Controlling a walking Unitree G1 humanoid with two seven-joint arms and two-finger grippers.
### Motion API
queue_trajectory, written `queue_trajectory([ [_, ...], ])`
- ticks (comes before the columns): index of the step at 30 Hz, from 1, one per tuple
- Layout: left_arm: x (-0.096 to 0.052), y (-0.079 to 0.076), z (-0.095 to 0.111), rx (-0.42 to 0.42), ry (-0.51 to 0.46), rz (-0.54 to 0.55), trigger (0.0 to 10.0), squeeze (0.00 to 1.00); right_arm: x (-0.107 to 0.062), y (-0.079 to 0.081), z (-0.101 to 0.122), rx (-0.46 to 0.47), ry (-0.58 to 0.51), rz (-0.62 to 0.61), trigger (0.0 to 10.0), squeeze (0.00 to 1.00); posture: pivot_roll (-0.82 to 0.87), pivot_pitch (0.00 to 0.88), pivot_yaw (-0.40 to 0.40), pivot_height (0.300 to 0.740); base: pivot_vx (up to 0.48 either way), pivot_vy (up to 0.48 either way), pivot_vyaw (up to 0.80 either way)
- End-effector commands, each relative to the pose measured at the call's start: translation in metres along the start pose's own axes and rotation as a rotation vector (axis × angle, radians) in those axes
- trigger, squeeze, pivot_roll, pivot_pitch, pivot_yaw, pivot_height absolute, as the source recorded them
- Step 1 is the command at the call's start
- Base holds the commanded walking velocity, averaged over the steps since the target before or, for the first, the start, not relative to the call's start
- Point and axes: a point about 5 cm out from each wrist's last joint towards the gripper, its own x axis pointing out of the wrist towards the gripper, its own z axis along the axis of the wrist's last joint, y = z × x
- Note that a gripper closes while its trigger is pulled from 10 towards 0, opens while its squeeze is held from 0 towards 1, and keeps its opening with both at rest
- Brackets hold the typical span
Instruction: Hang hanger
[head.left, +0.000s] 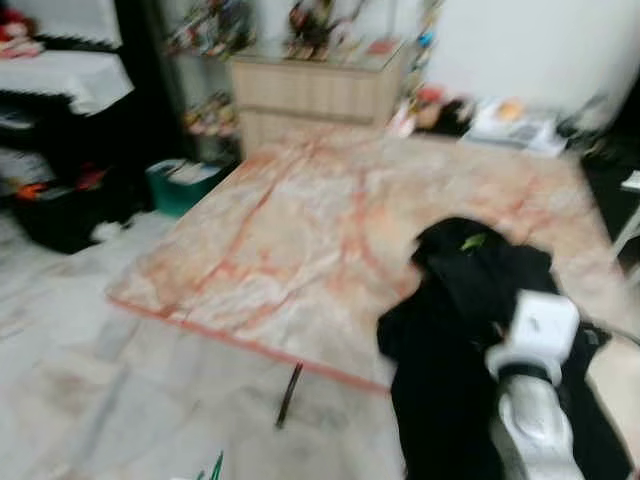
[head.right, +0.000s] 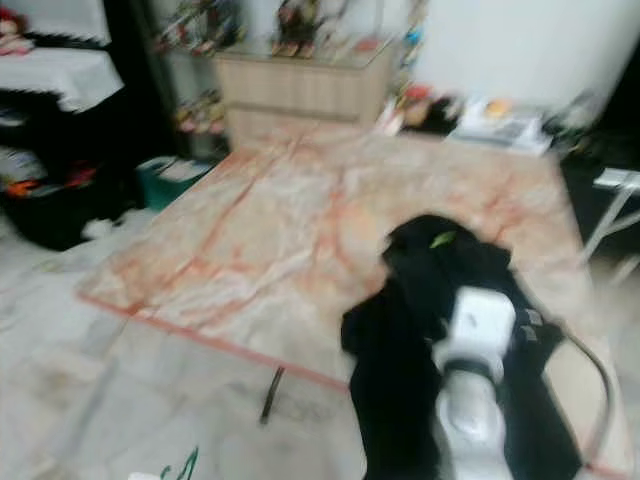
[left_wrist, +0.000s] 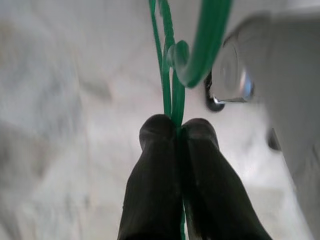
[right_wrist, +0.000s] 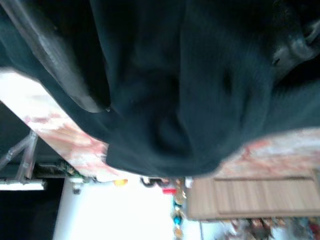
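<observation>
Table (head.left: 300, 250) left half bare; black garment (head.left: 470, 300) blocks right edge.

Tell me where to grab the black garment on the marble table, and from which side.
Grip the bunched upper fold of the black garment lying on the pink-veined marble table, near the small green tag. There the cloth is heaped and raised, while the rest droops over the table's near edge. Come from above, on the robot's right side, where the right arm already is.
</observation>
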Motion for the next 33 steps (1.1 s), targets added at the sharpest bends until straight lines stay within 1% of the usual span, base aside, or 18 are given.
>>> queue_trajectory([
  [1,0.001,0.003,0.011,0.018,-0.026,0.003,10.0,0.0,0.002,0.001,0.003,0.005,-0.008,-0.002,10.0,0.0,0.07,0.051,0.052,0.74,-0.277,0.0,0.0],
  [8,0.001,0.003,0.011,0.015,-0.027,0.004,10.0,0.0,0.003,-0.002,0.002,-0.01,0.003,-0.014,10.0,0.0,0.07,0.051,0.052,0.74,-0.278,0.0,0.0],
  [10,0.001,0.003,0.011,0.014,-0.027,0.005,10.0,0.0,0.004,-0.007,-0.001,-0.029,0.024,-0.044,10.0,0.0,0.07,0.051,0.052,0.74,-0.27,0.0,0.0],
  [12,0.001,0.003,0.011,0.014,-0.027,0.004,10.0,0.0,0.005,-0.011,-0.003,-0.027,0.035,-0.068,10.0,0.0,0.07,0.053,0.051,0.74,-0.244,0.0,0.0],
  [18,0.001,0.002,0.012,0.008,-0.03,0.005,10.0,0.0,0.003,-0.013,-0.002,-0.02,0.021,-0.1,10.0,0.0,0.07,0.054,0.05,0.74,-0.269,0.0,0.0],
  [19,0.001,0.002,0.012,0.01,-0.029,0.005,10.0,0.0,0.002,-0.016,-0.002,-0.02,0.014,-0.13,10.0,0.0,0.07,0.054,0.05,0.74,-0.266,0.0,0.0],
  [22,0.001,0.002,0.012,0.012,-0.029,0.004,10.0,0.0,0.001,-0.02,-0.004,-0.027,0.023,-0.166,10.0,0.0,0.07,0.055,0.051,0.74,-0.268,0.0,0.0],
  [29,0.001,0.002,0.012,0.01,-0.031,0.003,10.0,0.0,-0.001,-0.019,-0.007,-0.023,0.029,-0.168,10.0,0.0,0.08,0.057,0.049,0.74,-0.268,0.0,0.0],
  [33,0.001,0.002,0.012,0.011,-0.032,0.004,10.0,0.0,-0.003,-0.017,-0.01,-0.021,0.034,-0.166,10.0,0.0,0.08,0.059,0.048,0.74,0.0,0.0,0.0],
])
